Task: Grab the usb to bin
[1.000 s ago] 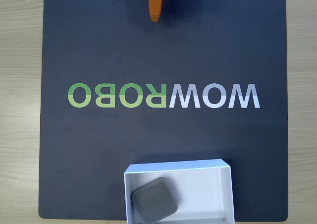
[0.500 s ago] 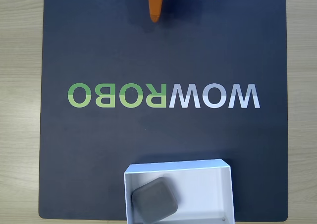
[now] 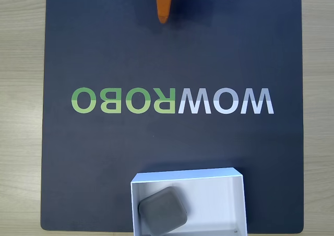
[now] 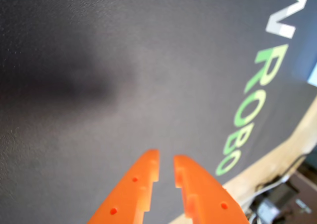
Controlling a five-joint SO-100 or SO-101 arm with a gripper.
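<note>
- While the wooden tabletop [image 3: 21, 116] is showing as pale strips down both sides of the fixed view, the dark mat [image 3: 172, 53] is covering nearly everything between them, and it is filling most of the wrist view [image 4: 99, 85] too, with a soft shadow lying across its upper left.
- The mat is carrying a large printed logo [image 3: 172, 101], which is reading upside down in the fixed view, with green letters on the left and pale grey-white letters on the right; in the wrist view the same lettering [image 4: 247, 105] is running down the right side, near the mat's edge and the wood beyond it.
- The bin [image 3: 237, 194], a white open-top box, is sitting at the bottom edge of the mat in the fixed view, slightly right of centre, with its lower part running out of the picture.
- The usb [image 3: 163, 211], a small grey rounded-square block, is lying inside the bin, in its left half, turned at an angle and resting close to the left wall.
- The orange gripper [image 3: 163, 21] is hanging at the top edge of the fixed view, well apart from the bin, with one pointed finger aiming down toward the logo.
- In the wrist view the gripper [image 4: 166, 157] is holding nothing, its two orange fingers [image 4: 138, 184] nearly together with just a narrow slit between the tips.
</note>
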